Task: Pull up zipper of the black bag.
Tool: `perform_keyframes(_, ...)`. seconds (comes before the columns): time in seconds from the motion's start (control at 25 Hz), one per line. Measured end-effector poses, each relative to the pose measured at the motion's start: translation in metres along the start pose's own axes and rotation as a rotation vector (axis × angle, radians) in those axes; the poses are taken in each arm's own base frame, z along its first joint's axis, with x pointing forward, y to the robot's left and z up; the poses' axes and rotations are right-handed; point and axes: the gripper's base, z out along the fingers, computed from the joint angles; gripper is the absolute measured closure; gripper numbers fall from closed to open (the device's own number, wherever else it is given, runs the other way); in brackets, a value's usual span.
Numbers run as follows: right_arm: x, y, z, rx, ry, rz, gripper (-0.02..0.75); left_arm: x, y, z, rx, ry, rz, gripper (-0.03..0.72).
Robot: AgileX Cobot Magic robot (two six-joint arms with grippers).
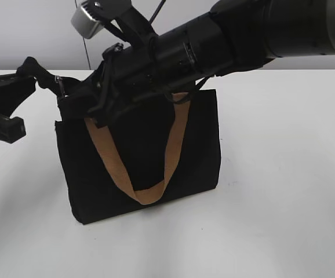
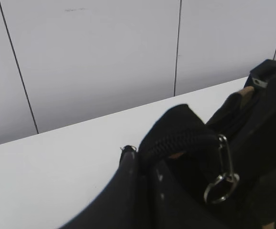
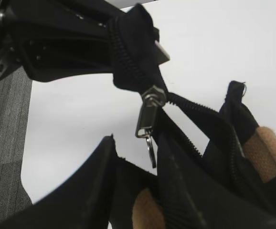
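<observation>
A: Where is the black bag [image 1: 138, 168] sitting?

B: It is standing upright on the white counter [image 1: 283, 220], left of the middle and toward the far edge, with a tan handle [image 1: 147, 191] drooping down its front. The zipper [image 3: 149, 110] is sitting at the bag's left end, at the top, with its tab and ring dangling free.

A: What are the arms doing?

B: The left gripper [image 1: 40, 75] is reaching in from the left edge and appears to be pinching the fabric tail at the end of the zipper track, jaws closed on it. The right gripper [image 1: 106, 104] is hovering over the bag's top; the right wrist view is showing its fingers [image 3: 95, 181] apart on either side of the hanging tab, not yet holding it.

A: How is this likely to handle?

B: The bag is looking soft and light, so I judge it is going to sag or drag unless that end stays anchored. The metal tab is small, smooth and swinging loose, so it may be slipping; gripping the flat tab itself, just under the slider, seems best.
</observation>
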Motion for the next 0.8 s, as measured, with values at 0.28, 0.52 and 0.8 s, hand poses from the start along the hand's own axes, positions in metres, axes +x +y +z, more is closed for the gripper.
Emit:
perform_keyframes(0.28,0.0002,0.0,0.0,0.0,0.002,-0.002,0.496,0.0,0.0,0.0,0.0,0.0,0.0,0.677)
perform_keyframes(0.52,0.0002,-0.0002,0.0,0.002,0.002,-0.003,0.538,0.0,0.0,0.0,0.0,0.0,0.0,0.677)
perform_keyframes(0.8,0.0008,-0.0004,0.0,0.005,0.009,-0.012,0.584,0.0,0.0,0.0,0.0,0.0,0.0,0.677)
